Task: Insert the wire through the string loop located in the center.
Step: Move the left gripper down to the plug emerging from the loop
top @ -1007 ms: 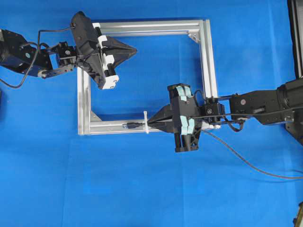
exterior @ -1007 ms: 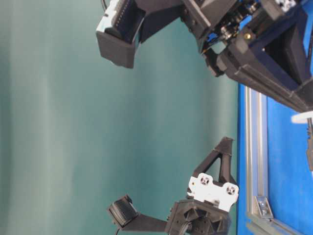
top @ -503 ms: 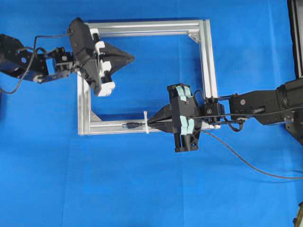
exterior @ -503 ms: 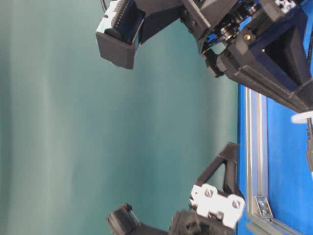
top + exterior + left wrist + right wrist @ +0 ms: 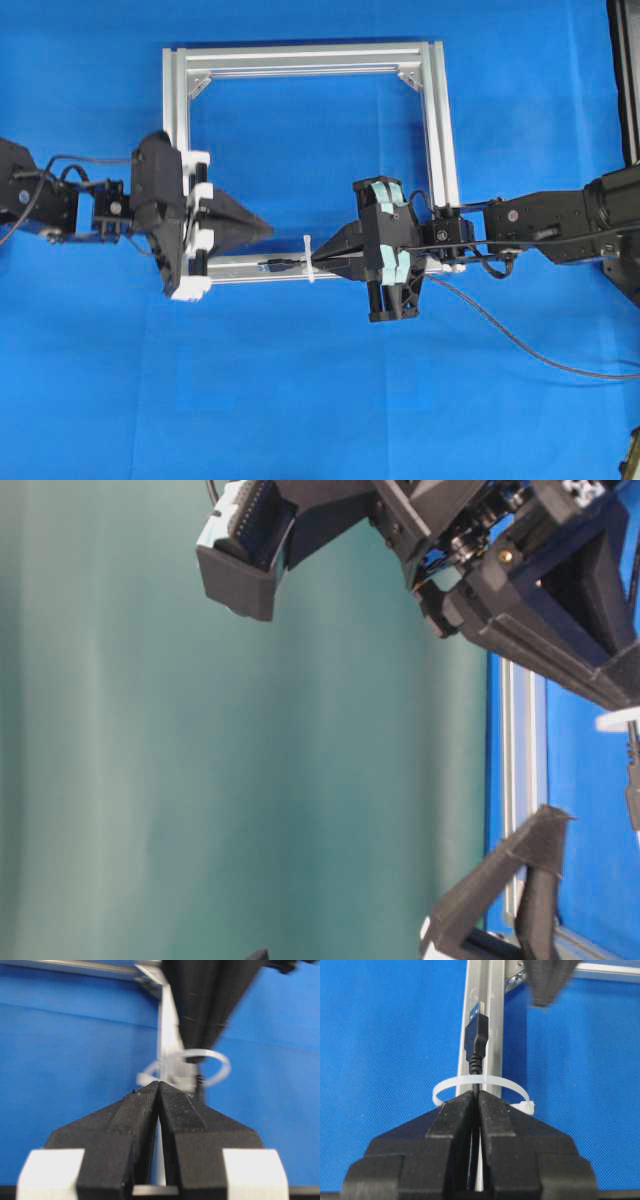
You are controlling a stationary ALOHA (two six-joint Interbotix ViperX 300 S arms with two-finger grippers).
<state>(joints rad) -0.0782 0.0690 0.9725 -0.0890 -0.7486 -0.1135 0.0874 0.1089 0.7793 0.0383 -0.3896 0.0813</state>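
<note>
Covering the whole bench, blue cloth (image 5: pixel 320 400). On it lies the silver alu frame (image 5: pixel 434 120), rectangular, flat. R arm comes in from the right edge; right gripper (image 5: pixel 318 264) sits over the frame's lower bar, jaws clenched on the wire (image 5: pixel 520 345), which trails off behind it to the right across the cloth. L arm enters from the left; left gripper (image 5: pixel 268 229) is pressed tight, nothing between the jaws, tip just above the lower bar and near the plug, pointing at R gripper. String loop (image 5: pixel 480 1081) — white tie, upright around the lower bar, just beside R fingertips. Wire passes through it — plug tip (image 5: pixel 476 1040) lies beyond the loop, along the bar.
</note>
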